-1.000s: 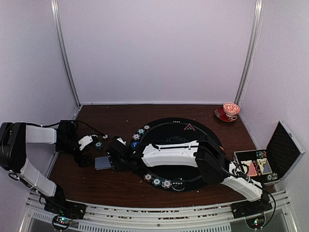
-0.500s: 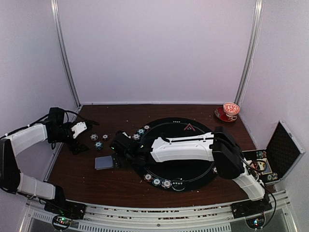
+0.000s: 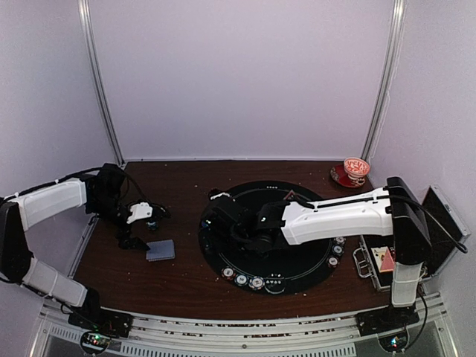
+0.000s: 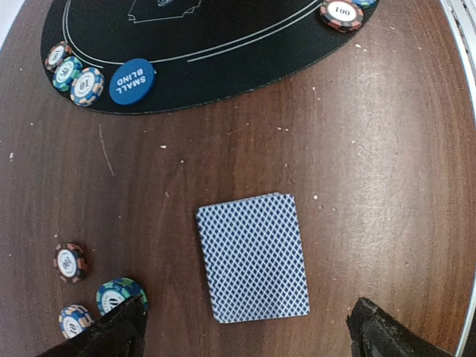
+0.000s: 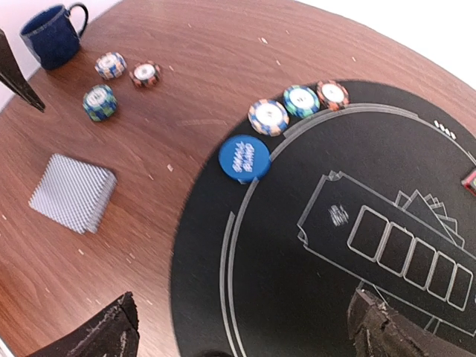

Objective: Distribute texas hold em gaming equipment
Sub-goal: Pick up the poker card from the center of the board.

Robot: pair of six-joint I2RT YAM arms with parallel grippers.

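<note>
A deck of grey-blue-backed playing cards (image 4: 253, 256) lies on the brown table left of the black round mat (image 3: 297, 256). My left gripper (image 4: 249, 338) hangs open just above and beside the deck (image 3: 161, 250), with nothing between its fingers. My right gripper (image 5: 242, 335) is open and empty over the mat's left part. A blue "small blind" disc (image 5: 245, 158) and three striped chips (image 5: 301, 100) sit at the mat's edge. Three more chips (image 5: 110, 65) lie off the mat. A red triangle marker (image 3: 290, 195) shows at the mat's far side.
More chips (image 3: 242, 280) line the mat's near rim and its right side (image 3: 338, 242). A blue mug (image 5: 53, 33) stands beyond the loose chips. A red-patterned cup and saucer (image 3: 355, 169) sit at the back right. An open metal case (image 3: 416, 245) lies at the right edge.
My right gripper has drawn back rightward from the deck to over the mat. My left gripper has swung in toward the deck. The deck has stayed in place.
</note>
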